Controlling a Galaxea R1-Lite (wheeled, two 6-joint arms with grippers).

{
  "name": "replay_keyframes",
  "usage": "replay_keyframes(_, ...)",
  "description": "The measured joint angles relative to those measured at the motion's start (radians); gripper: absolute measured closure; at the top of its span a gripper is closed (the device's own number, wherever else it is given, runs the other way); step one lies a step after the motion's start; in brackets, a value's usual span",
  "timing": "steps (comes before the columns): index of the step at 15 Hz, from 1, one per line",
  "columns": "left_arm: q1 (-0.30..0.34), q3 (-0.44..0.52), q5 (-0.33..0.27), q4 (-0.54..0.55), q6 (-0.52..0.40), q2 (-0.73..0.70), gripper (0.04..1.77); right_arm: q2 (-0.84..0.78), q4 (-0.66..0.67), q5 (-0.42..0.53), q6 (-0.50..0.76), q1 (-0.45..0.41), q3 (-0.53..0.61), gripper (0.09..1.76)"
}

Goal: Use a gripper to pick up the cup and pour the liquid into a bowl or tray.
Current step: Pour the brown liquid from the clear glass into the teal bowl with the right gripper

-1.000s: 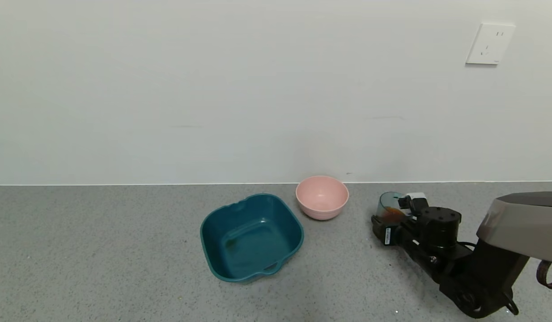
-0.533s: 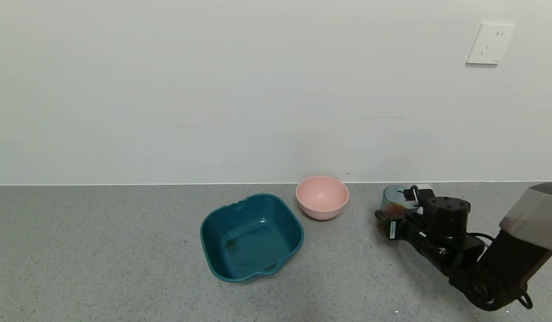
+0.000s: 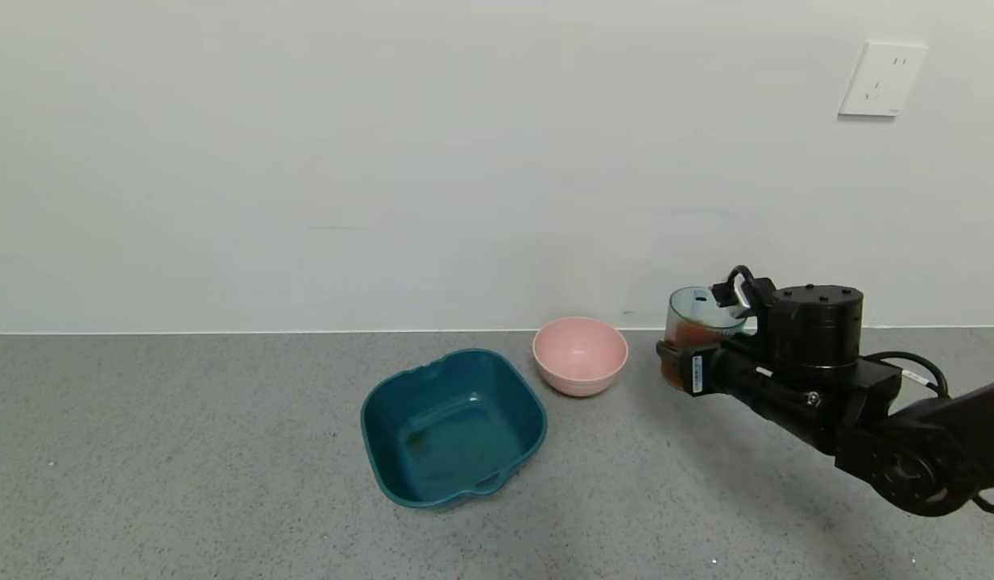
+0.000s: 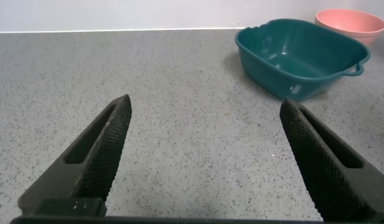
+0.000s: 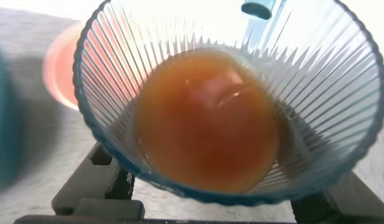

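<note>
The right gripper (image 3: 684,364) is holding the cup (image 3: 695,332) up off the counter (image 3: 183,451), its fingers closed around the cup's lower wall, with the cup sitting roughly upright to the right of the pink bowl (image 3: 580,355) and well apart from the basin (image 3: 453,425). In the right wrist view the gripper (image 5: 204,202) is showing only its dark fingers (image 5: 95,186) under the ribbed cup (image 5: 341,143), and the liquid (image 5: 207,118) — reddish-brown, opaque — is pooling in the cup's bottom, none of it reaching the rim. The pink bowl (image 5: 58,62) is appearing as a blur behind the cup's edge. The basin is resting on the counter just in front of and to the left of the pink bowl (almost touching it at one corner). The left gripper (image 4: 204,162) is hanging well above the counter (image 4: 179,124) with its fingers (image 4: 107,146) spread wide and gripping nothing — the basin (image 4: 304,50) and pink bowl (image 4: 350,18) are lying farther off ahead of it.
</note>
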Motion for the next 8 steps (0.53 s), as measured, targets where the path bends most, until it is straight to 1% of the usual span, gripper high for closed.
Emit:
replay_keyframes(4,0.000,0.000,0.000,0.000,0.000,0.000,0.09,-0.024,0.074,-0.015,-0.110,0.066,-0.091,0.50)
replay_keyframes(8,0.000,0.000,0.000,0.000,0.000,0.000,0.09,-0.013,0.163,-0.014,-0.180,0.084,-0.185,0.50)
